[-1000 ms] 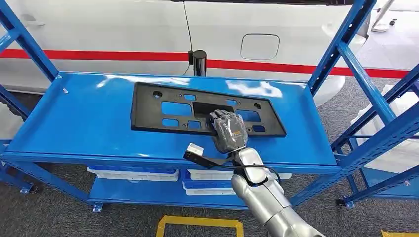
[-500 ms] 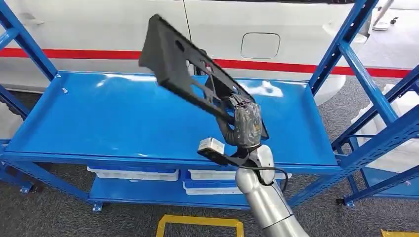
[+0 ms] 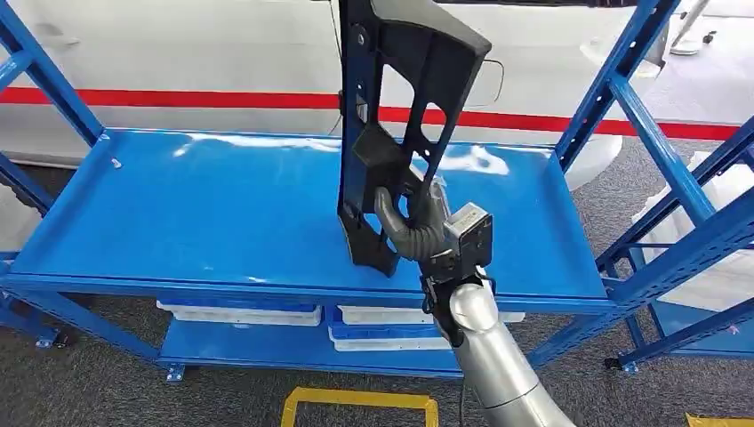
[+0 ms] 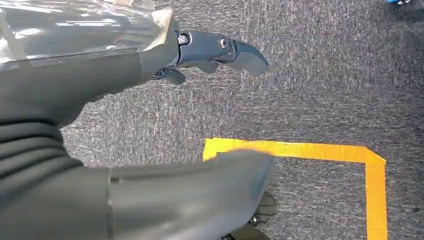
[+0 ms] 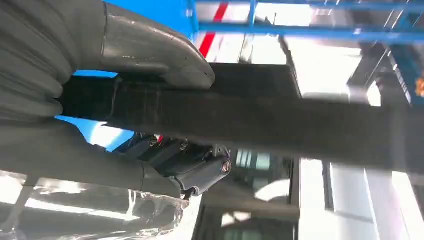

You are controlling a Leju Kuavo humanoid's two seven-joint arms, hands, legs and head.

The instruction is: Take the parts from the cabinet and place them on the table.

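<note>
A long black plastic panel (image 3: 396, 116) with several cut-outs stands nearly upright above the blue shelf (image 3: 196, 213), lifted clear of it. My right hand (image 3: 418, 227) grips its lower part, thumb wrapped round the front edge. In the right wrist view the panel (image 5: 260, 115) runs as a dark bar between the grey thumb (image 5: 150, 50) and the dark fingers (image 5: 200, 172). My left hand (image 4: 150, 125) hangs over grey carpet, fingers apart and holding nothing.
Blue uprights (image 3: 613, 80) frame the rack on both sides. A white car body with a red stripe (image 3: 178, 98) stands behind it. White bins (image 3: 240, 313) sit on the lower shelf. Yellow floor tape (image 3: 356, 400) marks the carpet in front.
The panel lay flat on the shelf under my right hand. It was then gripped and lifted, and has swung from tilted to nearly upright as the wrist turned.
</note>
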